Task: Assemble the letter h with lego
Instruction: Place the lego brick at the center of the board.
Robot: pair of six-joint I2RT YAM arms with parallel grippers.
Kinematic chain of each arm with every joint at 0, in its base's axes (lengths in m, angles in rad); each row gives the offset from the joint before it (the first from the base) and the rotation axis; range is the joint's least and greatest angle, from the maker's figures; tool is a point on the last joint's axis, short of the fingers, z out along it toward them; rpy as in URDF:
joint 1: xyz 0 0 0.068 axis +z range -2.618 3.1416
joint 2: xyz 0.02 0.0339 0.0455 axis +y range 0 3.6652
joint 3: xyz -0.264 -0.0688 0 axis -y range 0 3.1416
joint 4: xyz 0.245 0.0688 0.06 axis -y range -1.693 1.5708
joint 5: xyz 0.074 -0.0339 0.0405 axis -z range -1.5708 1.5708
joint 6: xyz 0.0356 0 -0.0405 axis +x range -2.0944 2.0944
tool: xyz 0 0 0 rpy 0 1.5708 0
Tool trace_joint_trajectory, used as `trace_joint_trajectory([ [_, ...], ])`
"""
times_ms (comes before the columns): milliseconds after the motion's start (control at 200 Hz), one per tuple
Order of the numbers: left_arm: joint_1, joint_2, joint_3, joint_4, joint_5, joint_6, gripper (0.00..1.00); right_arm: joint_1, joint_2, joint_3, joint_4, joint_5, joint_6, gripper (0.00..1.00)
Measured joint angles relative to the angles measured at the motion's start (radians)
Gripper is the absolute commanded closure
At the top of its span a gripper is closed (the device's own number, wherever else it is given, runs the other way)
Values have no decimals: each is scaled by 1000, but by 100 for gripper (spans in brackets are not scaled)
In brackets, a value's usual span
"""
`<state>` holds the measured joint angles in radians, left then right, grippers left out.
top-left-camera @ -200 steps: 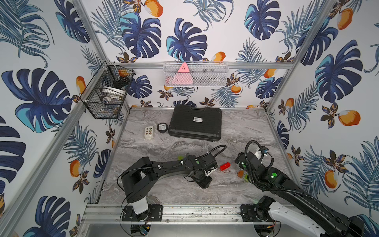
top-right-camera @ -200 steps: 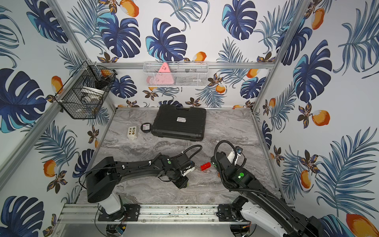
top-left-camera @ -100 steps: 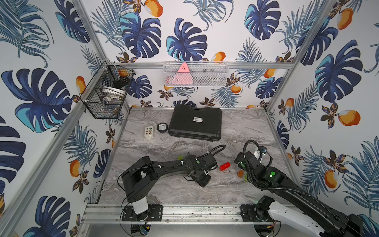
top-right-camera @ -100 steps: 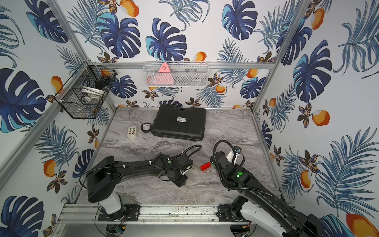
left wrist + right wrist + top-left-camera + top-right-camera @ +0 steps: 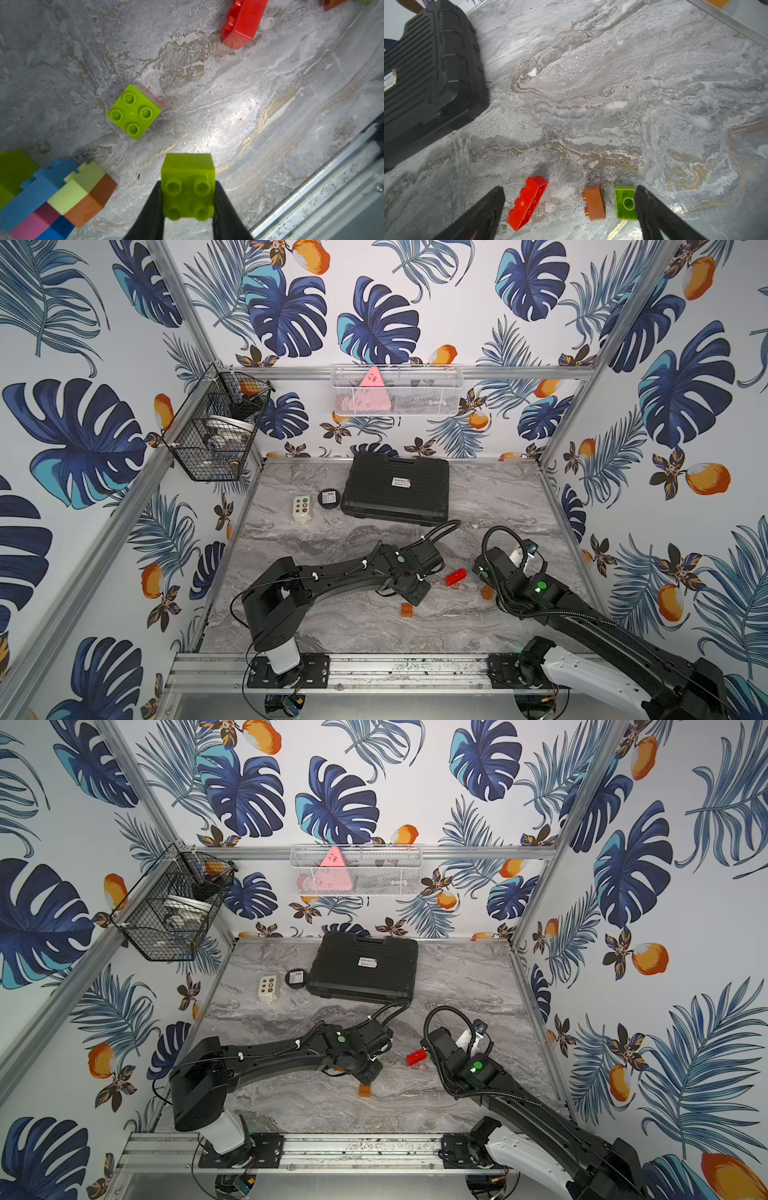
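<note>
In the left wrist view my left gripper [image 5: 188, 187] is shut on a lime green lego brick [image 5: 188, 174], studs toward the camera, held above the table. Below it sit a lime brick stacked on a pink one [image 5: 134, 111], a joined cluster of blue, pink, orange and green bricks [image 5: 52, 193], and a long red brick [image 5: 242, 22]. My right gripper [image 5: 569, 199] hangs open over the red brick [image 5: 527, 202], an orange brick [image 5: 595, 202] and an upturned lime brick [image 5: 625, 202]. Both top views show the red brick [image 5: 456, 576] [image 5: 417, 1056] between the arms.
A black case [image 5: 397, 489] lies at the back, with a white button box [image 5: 301, 508] and a round black disc [image 5: 328, 497] to its left. An orange brick [image 5: 406, 610] lies just in front of the left wrist. The metal front rail [image 5: 374, 668] bounds the table.
The left wrist has drawn back a little from the table's front with its brick, uncovering an orange brick beside it. The right arm has shifted a little to the left.
</note>
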<state>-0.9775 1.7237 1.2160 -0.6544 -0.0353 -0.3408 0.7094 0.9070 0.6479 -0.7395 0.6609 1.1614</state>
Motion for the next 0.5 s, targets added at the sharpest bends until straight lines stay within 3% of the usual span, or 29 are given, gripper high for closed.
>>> trace_joint_trajectory([
  [240, -5, 75, -3, 75, -43, 27, 79, -19, -34, 2, -111, 18, 164, 1],
  [501, -49, 98, -31, 129, -44, 53, 75, -36, -68, -27, -123, 3, 215, 0],
])
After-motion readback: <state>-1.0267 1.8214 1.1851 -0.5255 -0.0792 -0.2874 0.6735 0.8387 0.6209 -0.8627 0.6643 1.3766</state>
